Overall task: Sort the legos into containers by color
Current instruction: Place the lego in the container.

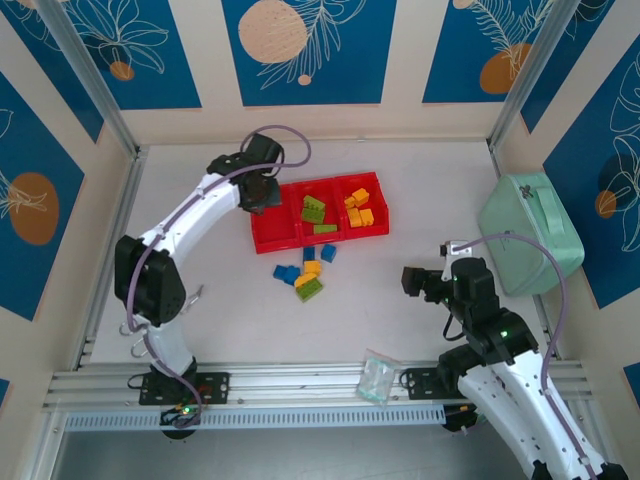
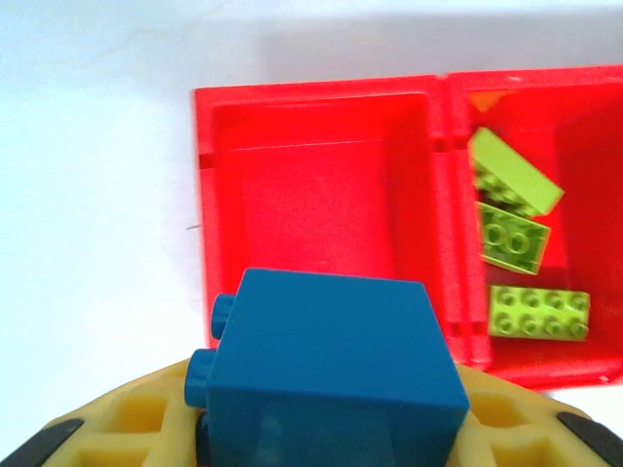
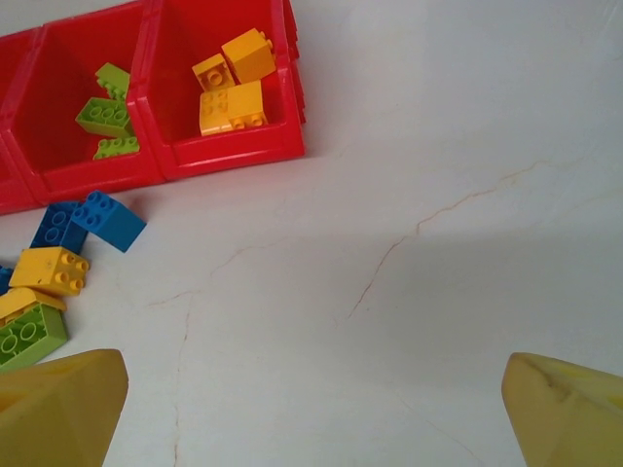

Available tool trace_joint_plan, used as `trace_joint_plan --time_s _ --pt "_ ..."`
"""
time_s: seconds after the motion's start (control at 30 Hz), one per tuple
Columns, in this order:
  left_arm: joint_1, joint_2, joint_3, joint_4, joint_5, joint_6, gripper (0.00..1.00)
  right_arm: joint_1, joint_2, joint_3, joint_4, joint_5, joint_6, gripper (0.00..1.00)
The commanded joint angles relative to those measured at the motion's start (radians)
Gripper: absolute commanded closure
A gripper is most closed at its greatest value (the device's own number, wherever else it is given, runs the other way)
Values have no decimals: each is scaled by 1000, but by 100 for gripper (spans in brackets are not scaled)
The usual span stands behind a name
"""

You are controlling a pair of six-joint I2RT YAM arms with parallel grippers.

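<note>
Lego (image 2: 331, 375), blue, clamped in left hand (image 1: 260, 191) above red tray (image 2: 321, 92) left compartment | right hand (image 3: 311, 409) wide, empty

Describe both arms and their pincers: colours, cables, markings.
The left arm and right arm have white shells and black joints. A light purple cable runs along the left one, a second cable along the right. A green light glows on the right arm. The left pincer and right pincer have black bodies. The left fingers are yellow with moulded hollows; the right fingers plain yellow.
</note>
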Motion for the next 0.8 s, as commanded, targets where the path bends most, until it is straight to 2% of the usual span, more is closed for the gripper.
trace_joint_plan --time_s 0.0,0.13,0.2,0.4,0.53,0.67,0.77 --pt "6 39 -28 -28 58 -13 79 10 4 -14 19 -34 -1 1" --pt "7 105 15 -27 104 -14 79 35 -3 -14 16 -19 5 1" --pt "6 133 37 -37 102 -22 75 50 -8 -15 12 -7 11 1" --pt "7 159 59 -58 61 -44 49 122 -36 -17 7 7 9 1" --pt "6 128 34 -27 85 -22 31 174 -43 -19 5 17 11 1" --pt "6 76 -5 5 109 -13 21 188 -40 -18 2 34 16 1" --pt "5 30 -39 20 140 3 18 189 -39 -17 1 39 20 1"
